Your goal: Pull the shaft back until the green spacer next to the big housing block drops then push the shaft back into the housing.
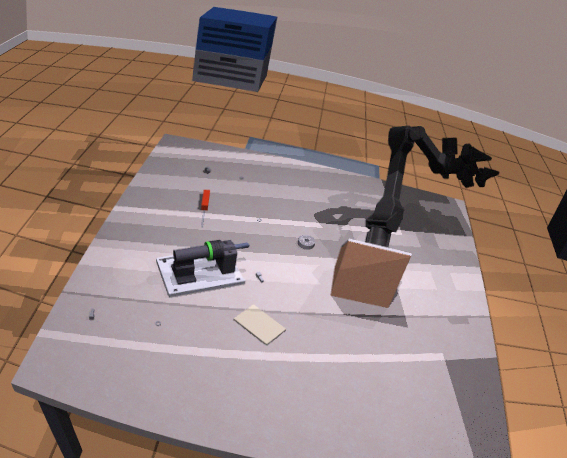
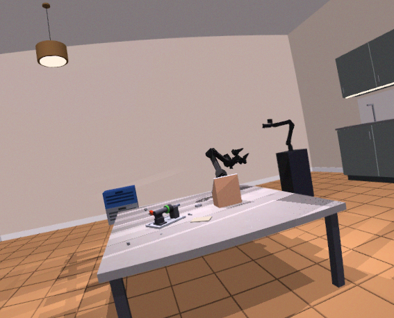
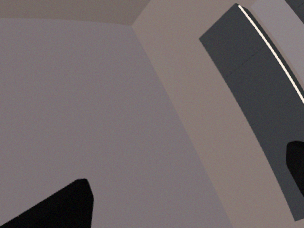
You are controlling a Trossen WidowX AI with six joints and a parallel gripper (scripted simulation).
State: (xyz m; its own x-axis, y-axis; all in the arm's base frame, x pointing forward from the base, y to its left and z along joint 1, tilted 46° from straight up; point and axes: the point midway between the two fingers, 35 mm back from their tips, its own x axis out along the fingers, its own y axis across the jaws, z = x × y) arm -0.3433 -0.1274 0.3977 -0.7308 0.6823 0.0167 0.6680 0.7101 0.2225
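Observation:
A white base plate (image 1: 208,288) (image 2: 172,221) on the table carries two dark supports. A thick dark cylinder (image 1: 189,253) (image 2: 160,210) lies level over the left support. The green spacer (image 1: 209,250) (image 2: 167,208) hangs at its right end, beside dark rings (image 1: 218,248) next to the right black block (image 1: 226,262) (image 2: 174,212). The thin grey shaft end (image 1: 243,245) (image 2: 178,205) sticks out past that block. My gripper (image 1: 493,165) (image 2: 245,152) (image 3: 191,174) is open and empty, high and far to the right, facing away from the assembly.
A brown box (image 1: 368,275) (image 2: 228,191) stands before the arm's base. A red-handled screwdriver (image 1: 205,200), a cream pad (image 1: 259,325) (image 2: 201,219), a round grey part (image 1: 306,242) and small metal bits lie around the assembly. Another arm (image 2: 290,133) stands on a dark pedestal (image 2: 295,171).

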